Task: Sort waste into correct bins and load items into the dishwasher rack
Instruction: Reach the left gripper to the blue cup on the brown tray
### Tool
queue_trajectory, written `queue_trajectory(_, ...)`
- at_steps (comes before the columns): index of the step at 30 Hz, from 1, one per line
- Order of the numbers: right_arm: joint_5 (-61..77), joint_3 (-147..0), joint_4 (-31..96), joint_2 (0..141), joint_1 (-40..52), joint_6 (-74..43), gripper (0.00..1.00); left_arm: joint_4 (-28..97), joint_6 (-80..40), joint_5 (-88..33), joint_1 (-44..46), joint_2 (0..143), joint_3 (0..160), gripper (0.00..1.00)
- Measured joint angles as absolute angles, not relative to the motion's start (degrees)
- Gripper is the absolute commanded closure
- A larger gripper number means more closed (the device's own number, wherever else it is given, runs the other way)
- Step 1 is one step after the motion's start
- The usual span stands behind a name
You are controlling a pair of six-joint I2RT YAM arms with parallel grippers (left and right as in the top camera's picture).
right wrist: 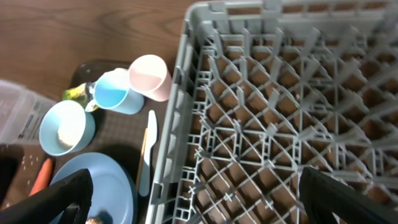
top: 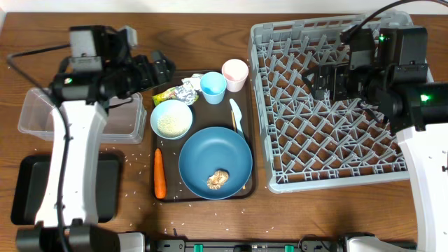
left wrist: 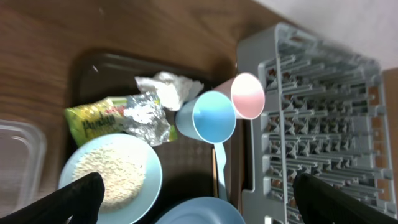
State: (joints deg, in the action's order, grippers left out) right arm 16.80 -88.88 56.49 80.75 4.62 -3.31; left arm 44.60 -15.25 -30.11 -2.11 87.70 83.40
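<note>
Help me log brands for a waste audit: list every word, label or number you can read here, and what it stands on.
Crumpled yellow-silver wrapper: dark printed lettering on its yellow part, too blurred to read.
No other writing, number or sign shows in any view.

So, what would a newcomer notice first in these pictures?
Probably the big grey dishwasher rack, with nothing visible in it, filling the right side of the table. Next, the large blue plate on the dark tray in the middle, carrying a small brown lump, and the orange carrot lying left of the plate.
</note>
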Motion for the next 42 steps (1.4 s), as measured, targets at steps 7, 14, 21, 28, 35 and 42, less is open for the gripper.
queue_trajectory(7,12.8,-88.9,57.8,80.8,3.4,-5.3,0.01,44.6,-15.4,-21.0,6.6,88.9,83.4,0.02)
queue_trajectory(14,12.6,-88.9,57.4,80.8,3.4,-5.7,0.01,43.4,-15.2,-9.1,14.3,88.9,83.4,0.02)
queue_trajectory(21,12.6,-88.9,58.1,80.8,3.4,-5.7,0.01,35.2,-15.2,-4.1,14.2,88.9,83.4,0.02)
queue_trajectory(28,12.6,-88.9,59.7,80.8,3.4,-5.7,0.01,35.9,-15.0,-3.4,14.3,89.8,83.5,0.02)
queue_trajectory(35,12.6,-88.9,60.0,80.8,3.4,-5.7,0.01,39.0,-13.6,-3.5,14.2,97.5,83.7,0.05)
queue_trajectory(42,12.4,-88.9,60.1,80.8,3.4,-5.7,0.01,37.8,-11.3,-3.8,14.2,103.9,83.7,0.14)
